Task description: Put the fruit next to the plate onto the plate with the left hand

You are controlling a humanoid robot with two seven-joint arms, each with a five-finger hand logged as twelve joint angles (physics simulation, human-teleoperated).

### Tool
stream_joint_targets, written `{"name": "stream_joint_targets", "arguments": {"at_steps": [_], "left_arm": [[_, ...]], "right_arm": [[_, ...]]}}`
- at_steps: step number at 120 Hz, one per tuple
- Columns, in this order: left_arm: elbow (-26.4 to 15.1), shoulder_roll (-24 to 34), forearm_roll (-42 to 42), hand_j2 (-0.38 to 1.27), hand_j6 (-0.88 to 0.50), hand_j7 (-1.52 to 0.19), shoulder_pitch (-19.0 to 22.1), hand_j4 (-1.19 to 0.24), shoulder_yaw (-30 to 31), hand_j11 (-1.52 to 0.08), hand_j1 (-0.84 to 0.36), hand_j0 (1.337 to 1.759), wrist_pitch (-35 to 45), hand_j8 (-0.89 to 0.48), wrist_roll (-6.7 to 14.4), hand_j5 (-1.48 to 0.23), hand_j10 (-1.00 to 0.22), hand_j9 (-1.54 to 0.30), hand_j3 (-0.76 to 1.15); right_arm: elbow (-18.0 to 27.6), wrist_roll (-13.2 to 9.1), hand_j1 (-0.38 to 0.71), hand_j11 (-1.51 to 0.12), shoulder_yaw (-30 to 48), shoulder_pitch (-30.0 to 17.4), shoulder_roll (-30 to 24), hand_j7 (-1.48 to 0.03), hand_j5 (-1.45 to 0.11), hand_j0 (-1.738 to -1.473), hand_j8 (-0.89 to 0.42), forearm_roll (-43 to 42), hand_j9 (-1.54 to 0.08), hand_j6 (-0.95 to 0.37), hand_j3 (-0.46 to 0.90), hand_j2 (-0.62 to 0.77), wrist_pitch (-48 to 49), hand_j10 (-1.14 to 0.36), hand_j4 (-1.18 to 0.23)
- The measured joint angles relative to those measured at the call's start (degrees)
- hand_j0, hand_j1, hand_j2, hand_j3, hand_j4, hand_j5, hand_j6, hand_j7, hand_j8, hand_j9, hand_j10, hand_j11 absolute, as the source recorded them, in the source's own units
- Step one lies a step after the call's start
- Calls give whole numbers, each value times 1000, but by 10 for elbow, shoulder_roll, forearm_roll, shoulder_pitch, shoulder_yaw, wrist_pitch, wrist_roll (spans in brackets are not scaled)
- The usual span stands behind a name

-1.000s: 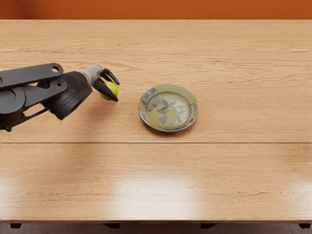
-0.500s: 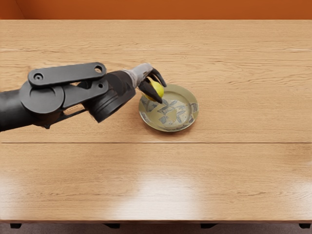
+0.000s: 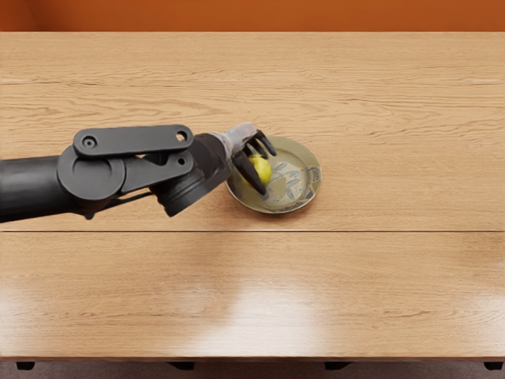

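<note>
Yellow fruit sat low over the left part of the plate, between the opening dark fingers of the left hand. Half a second before it had hung above the plate's left rim; a second before it was well to the left, over the bare counter. The arm had reached further in from the left. I could not tell whether the fruit touched the plate.
</note>
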Motion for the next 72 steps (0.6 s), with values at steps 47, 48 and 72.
{"name": "stream_joint_targets", "arguments": {"at_steps": [47, 48, 72], "left_arm": [[-5, 180, -47, 57, -243, -336, -7, -256, -102, -337, 65, 1658, -224, -232, 0, -341, -252, -337, 0], [-5, 185, -51, 56, -242, -333, -6, -254, -105, -335, 66, 1658, -234, -231, 0, -339, -251, -334, 0], [-5, 308, -105, 48, -226, -299, 110, -230, -231, -299, 83, 1658, -472, -222, 0, -301, -229, -299, 0]], "right_arm": [[0, 0, -327, -24, 0, 0, 0, -24, -24, -1658, -18, 0, -24, -18, 0, -4, 0, -19, -19], [0, 0, -327, -24, 0, 0, 0, -24, -24, -1658, -18, 0, -24, -18, 0, -4, 0, -18, -18], [0, 0, -327, -24, 1, 0, 0, -24, -24, -1658, -18, 0, -24, -18, 0, -4, 0, -18, -18]]}}
